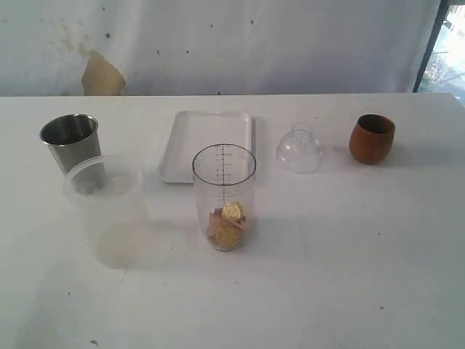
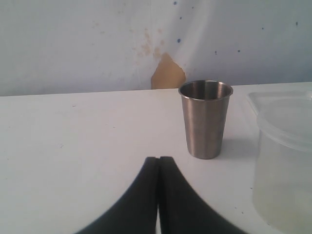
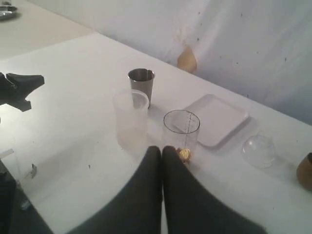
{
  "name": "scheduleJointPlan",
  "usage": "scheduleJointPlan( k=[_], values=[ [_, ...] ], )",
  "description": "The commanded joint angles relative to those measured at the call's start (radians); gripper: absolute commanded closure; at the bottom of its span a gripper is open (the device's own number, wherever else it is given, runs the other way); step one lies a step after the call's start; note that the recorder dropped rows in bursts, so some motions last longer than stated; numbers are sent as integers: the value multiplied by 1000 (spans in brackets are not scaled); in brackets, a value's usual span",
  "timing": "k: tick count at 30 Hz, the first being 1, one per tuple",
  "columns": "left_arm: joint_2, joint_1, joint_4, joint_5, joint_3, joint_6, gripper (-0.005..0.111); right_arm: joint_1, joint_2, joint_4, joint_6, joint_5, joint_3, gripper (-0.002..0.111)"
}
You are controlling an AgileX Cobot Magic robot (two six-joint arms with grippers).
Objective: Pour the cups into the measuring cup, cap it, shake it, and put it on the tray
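Across the white worktop (image 1: 349,262) we see every item standing free of our arms. The tray (image 1: 205,145) lies at the back, near the middle. A frosted tub (image 1: 105,211) stands left of centre. Near it, in front of the tray, is the measuring cup (image 1: 224,185), upright and uncapped, with some golden and pinkish pieces at its bottom. The steel tumbler (image 1: 70,142) stands just behind the tub, and the wooden cup (image 1: 371,138) sits far right. The cap (image 1: 298,149) rests between the tray and the wooden cup.

Our left gripper (image 2: 158,161) faces the tumbler with its jaws pressed together on nothing. Our right gripper (image 3: 162,150) is likewise closed and empty.

We judge the pouring step is in hand, with no cup taken up yet. We cannot tell whether either cup holds anything. Next, a gripper must spread its jaws and close round a cup; on the left that means avoiding the tub.
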Motion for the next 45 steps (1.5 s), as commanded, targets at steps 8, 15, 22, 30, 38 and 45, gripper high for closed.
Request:
scheduleJointPlan(
  k=[8, 15, 22, 30, 38, 45],
  values=[
    [-5, -4, 0, -7, 0, -7, 107, 0, -215, -40, 3, -28, 5, 108],
    [-5, -4, 0, -7, 0, -7, 107, -47, -273, -119, -84, -577, 161, 108],
    [-5, -4, 0, -7, 0, -7, 107, -280, -321, -154, -94, -1004, 427, 108],
    [-5, -4, 0, -7, 0, -7, 107, -479, -321, -179, -112, -1043, 724, 108],
    [-5, -4, 0, -7, 0, -7, 107, -572, -321, -182, 23, -984, 1061, 108],
    [-5, -4, 0, -7, 0, -7, 107, -633, -321, -205, 58, -944, 1143, 108]
  ],
)
